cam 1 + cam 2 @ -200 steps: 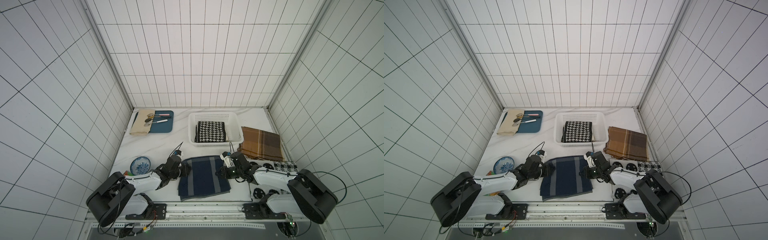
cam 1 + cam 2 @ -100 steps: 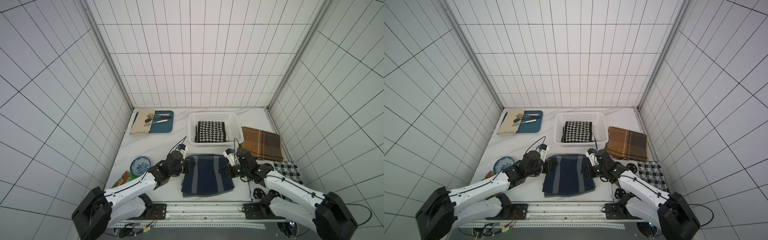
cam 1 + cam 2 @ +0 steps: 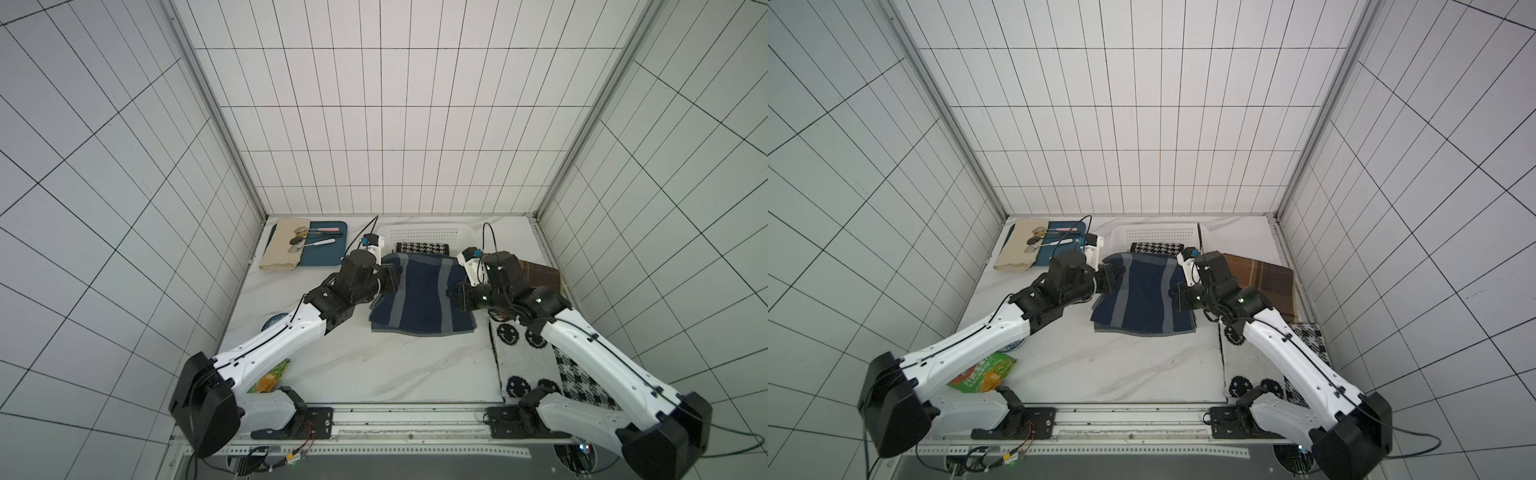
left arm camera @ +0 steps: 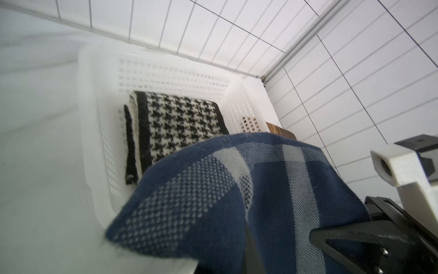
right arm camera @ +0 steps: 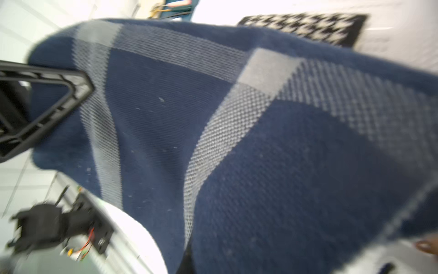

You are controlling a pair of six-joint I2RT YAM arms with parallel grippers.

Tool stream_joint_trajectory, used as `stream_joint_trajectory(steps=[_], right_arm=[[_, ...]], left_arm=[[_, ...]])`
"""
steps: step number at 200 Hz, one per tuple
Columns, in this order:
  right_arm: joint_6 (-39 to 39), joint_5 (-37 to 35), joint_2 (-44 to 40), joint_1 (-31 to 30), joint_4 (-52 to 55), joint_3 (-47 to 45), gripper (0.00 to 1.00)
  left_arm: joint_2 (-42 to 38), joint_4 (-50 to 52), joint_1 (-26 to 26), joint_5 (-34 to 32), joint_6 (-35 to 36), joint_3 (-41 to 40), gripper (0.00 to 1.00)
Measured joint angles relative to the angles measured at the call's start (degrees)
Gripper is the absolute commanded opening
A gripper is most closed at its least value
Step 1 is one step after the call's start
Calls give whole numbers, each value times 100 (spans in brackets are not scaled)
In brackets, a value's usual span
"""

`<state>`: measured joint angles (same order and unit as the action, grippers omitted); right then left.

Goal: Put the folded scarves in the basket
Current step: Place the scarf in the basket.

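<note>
Observer: Since a second ago both arms have been extended away from the near rail, and the folded scarf (image 3: 419,297) has been carried with them from the middle of the surface (image 3: 374,365) toward the basket (image 3: 424,229).

Checker: How is the scarf held?

Observer: It is gripped at its two side edges. The left end effector (image 3: 390,277) is closed on the left edge, the right end effector (image 3: 456,296) on the right edge. In both top views its navy weave with grey stripes is seen stretched between them.

Checker: And where is it placed relative to the basket?

Observer: Its far edge is raised to the basket's near rim, and part of the houndstooth scarf (image 3: 422,248) lying inside is hidden by it. In the left wrist view the folded scarf (image 4: 260,201) is seen lifted in front of the basket (image 4: 166,71), with the houndstooth scarf (image 4: 182,123) flat on the basket's base. The near hem hangs low; whether the surface is touched by it cannot be told.

Checker: What else is seen?

Observer: A brown plaid scarf (image 3: 1260,276) is laid just right of the basket, and a black-and-white smiley scarf (image 3: 515,357) lies under the right arm. A teal tray (image 3: 328,253) with a beige cloth (image 3: 284,245) and spoons (image 3: 296,241) is set at the far left. A green packet (image 3: 984,374) lies near the left arm's base.
</note>
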<state>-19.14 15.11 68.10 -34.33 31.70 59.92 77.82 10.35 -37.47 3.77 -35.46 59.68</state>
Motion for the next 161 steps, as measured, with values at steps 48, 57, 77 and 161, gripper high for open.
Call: stream_joint_trajectory(steps=[48,57,77,161], right_arm=[[352,13,1644,999,210,1220,0],[400,26,1858,1169,232,1419,0],[487,175,2391,1502,249,1853,0],[798,369,4164,1788,168,2461,24]], left_arm=[[2114,127,208,-160,251,1864,0],[2398,151,240,-164,258,2162,0],[2973,127,422,-116,201,2677,0],[4463,61,907,369,-212,3128,9]])
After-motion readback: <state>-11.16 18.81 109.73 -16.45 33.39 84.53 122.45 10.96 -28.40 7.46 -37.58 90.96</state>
